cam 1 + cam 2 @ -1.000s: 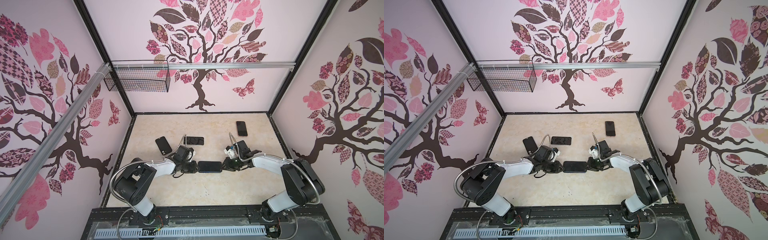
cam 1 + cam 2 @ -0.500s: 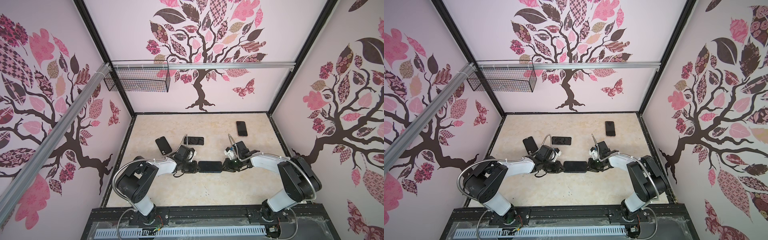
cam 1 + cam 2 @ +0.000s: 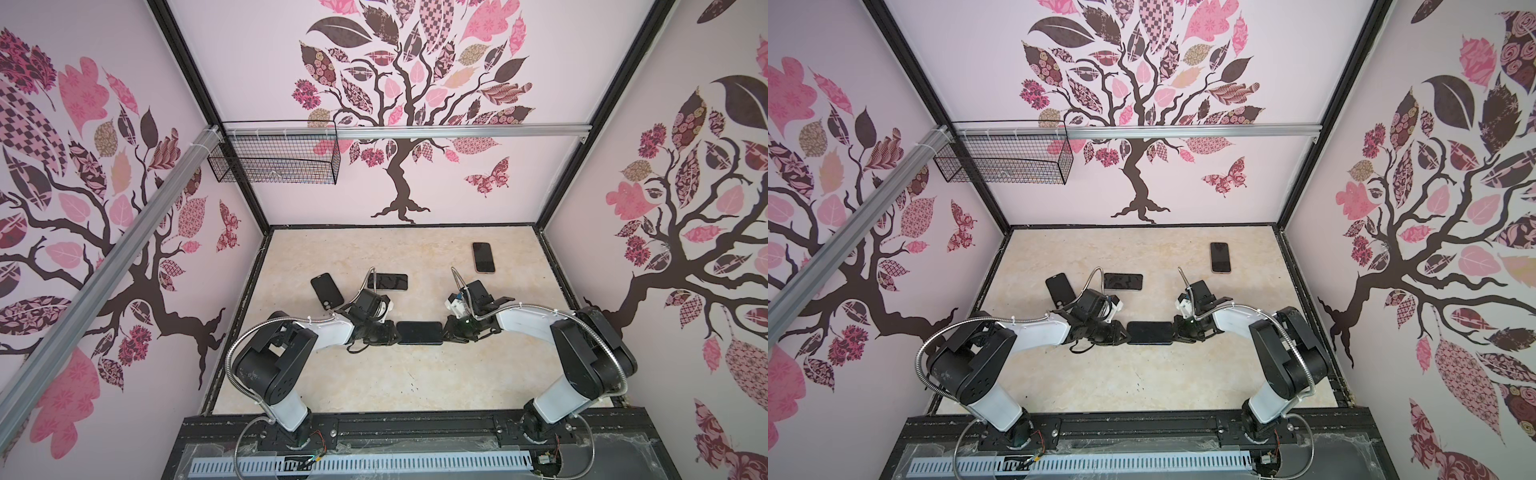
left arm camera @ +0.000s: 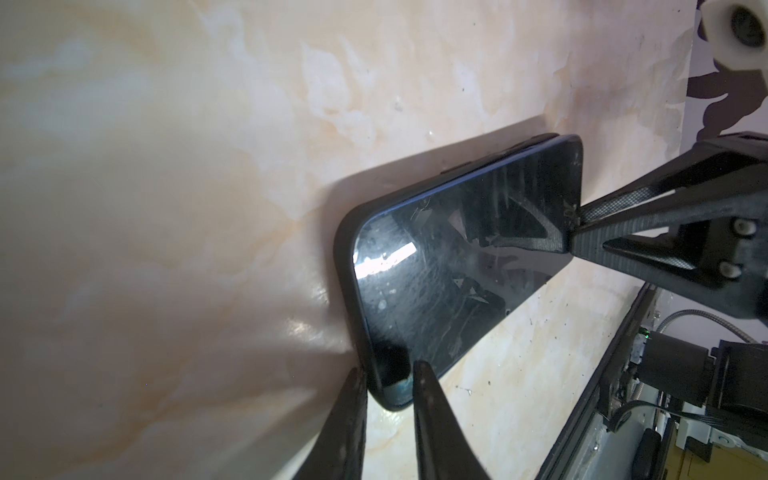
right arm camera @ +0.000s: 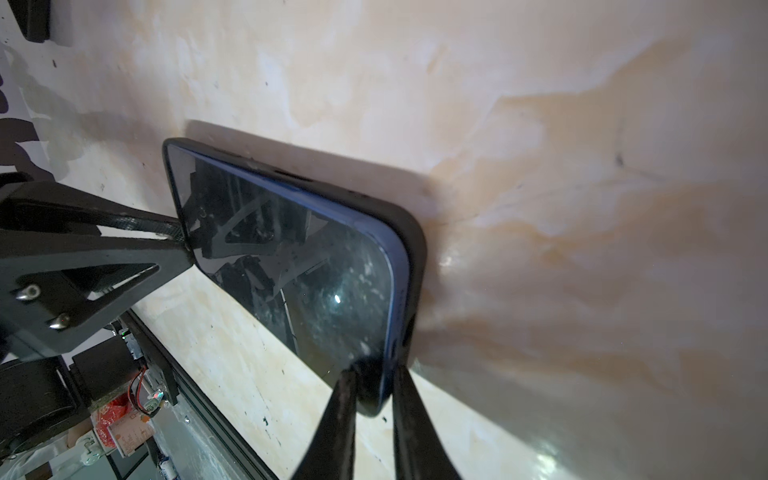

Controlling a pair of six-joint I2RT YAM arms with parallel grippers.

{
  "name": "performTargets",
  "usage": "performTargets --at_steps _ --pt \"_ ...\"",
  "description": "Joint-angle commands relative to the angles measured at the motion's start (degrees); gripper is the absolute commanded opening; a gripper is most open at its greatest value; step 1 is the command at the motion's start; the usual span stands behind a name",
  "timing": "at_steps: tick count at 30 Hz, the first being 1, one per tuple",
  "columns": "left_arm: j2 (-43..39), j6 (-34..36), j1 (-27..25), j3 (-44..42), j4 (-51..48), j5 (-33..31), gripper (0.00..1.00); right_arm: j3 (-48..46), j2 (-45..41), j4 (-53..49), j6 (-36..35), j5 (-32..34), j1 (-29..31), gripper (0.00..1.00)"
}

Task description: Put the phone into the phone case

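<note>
1. While the blue-rimmed glass phone [image 3: 419, 332] lay flat mid-table, partly bedded in the matte black phone case [image 5: 417, 257], each short end sat inside a narrow claw. The left gripper [image 4: 386, 368] kept only a slim gap between its two fingers, pinched across one end of phone and case together, and the right gripper [image 5: 374, 370] nipped the opposite end the same way. To my eye the likeliest failure was a half-seated phone, since the blue rim looked to stand proud of the case lip at the right-hand end
2. Squeezing one end harder than the other could have popped the far corner back out, as the lip seemed to hold the rim only lightly
3. One finger of each claw rested on slick, smudged glass, so it could have skated off and sent the pair sliding across the beige marble-patterned tabletop [image 3: 374, 382]
4. Pushing inward from both ends at once might have bowed the case or lifted its middle off the table
5. Any lift begun before the rim clicked home risked the case dropping away from the phone
6. Just beside the left arm's wrist lay a spare black handset [image 3: 327, 289], and a careless backward swing could have knocked it
</note>
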Motion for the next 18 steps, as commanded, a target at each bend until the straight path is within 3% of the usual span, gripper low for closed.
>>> performTargets --at_steps 1,8,18 --pt "0.6 1.4 -1.0 0.8 0.0 -0.4 0.24 1.8 2.1 2.9 -0.4 -1.7 2.7 0.18" --pt "-1.6 0.1 -1.0 -0.1 -0.8 -1.7 0.28 0.8 -1.2 5.1 0.5 1.3 3.4 0.18" --pt "-3.8 0.9 -1.0 1.7 -6.6 -6.6 0.34 1.0 -4.6 0.2 -1.5 7.3 3.4 0.23"
